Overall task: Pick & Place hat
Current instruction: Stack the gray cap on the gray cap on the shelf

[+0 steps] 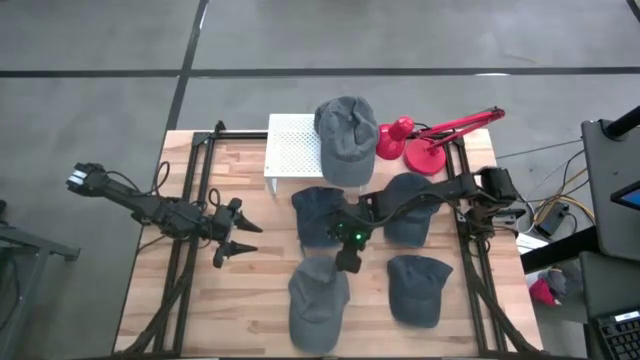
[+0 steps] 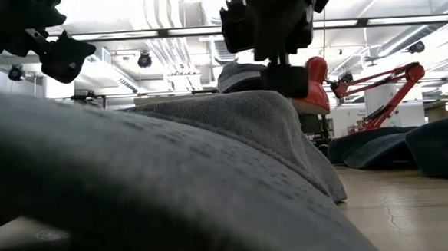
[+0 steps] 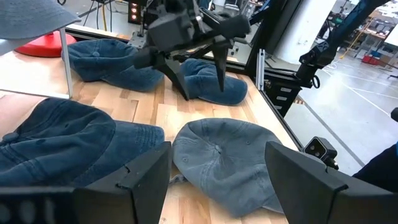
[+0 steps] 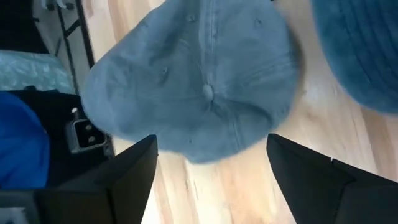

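1. Hats lie all over my wooden table (image 1: 250, 290), and I count five of them from above.
2. My right gripper (image 1: 348, 262) hangs over the middle of the table, just above the light gray hat (image 1: 318, 303) at the front.
3. My right fingers (image 4: 134, 171) are spread wide apart and they hold nothing.
4. Looking down past those fingers, I see the round top of the light gray hat (image 4: 205, 87) with its little button in the middle.
5. That hat lies flat on the wood, and it does not touch my fingers.
6. My left gripper (image 1: 228, 243) waits over the left side of the table, well apart from the hats.
7. My left fingers (image 3: 143, 177) are spread open too, with nothing between them.
8. From my left wrist I see the light gray hat (image 3: 230, 162) on the wood and my right gripper (image 3: 202, 68) hanging above and behind it.
9. A dark blue hat (image 1: 318, 215) lies in the middle, under my right arm.
10. Another dark blue hat (image 1: 408, 205) lies to its right, and a darker gray hat (image 1: 415, 288) lies at the front right.
11. One more gray hat (image 1: 346, 135) sits on the white rack (image 1: 290, 150) at the back.
12. A red lamp (image 1: 430, 140) stands next to the rack.
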Tool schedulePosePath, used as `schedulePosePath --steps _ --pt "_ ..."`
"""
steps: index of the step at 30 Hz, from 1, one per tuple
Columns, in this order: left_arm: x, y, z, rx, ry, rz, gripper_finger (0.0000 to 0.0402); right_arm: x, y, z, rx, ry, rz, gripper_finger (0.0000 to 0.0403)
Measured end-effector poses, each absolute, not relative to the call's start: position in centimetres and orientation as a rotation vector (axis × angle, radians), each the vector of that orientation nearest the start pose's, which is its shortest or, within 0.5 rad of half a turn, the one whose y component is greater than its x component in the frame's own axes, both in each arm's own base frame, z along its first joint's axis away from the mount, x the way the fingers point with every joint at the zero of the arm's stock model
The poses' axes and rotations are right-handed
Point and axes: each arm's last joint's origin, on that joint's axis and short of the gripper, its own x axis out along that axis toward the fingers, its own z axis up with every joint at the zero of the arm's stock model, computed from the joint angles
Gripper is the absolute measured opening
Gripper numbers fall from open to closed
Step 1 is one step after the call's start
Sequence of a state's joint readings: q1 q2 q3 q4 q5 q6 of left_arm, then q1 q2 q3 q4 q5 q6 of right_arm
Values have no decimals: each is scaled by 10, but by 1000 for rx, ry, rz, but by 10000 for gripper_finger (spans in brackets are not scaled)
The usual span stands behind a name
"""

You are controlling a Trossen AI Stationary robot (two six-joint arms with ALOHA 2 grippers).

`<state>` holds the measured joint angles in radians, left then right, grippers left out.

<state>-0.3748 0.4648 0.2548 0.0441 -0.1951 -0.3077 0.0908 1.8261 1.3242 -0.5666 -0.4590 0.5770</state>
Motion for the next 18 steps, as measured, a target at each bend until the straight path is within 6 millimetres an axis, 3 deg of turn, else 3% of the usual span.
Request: schedulePosePath --steps 10,18 --pt "124 -43 214 -269 186 -152 262 398 61 187 667 1276 157 288" --pt "124 -43 214 -274 187 -152 262 400 61 189 622 1362 122 287"
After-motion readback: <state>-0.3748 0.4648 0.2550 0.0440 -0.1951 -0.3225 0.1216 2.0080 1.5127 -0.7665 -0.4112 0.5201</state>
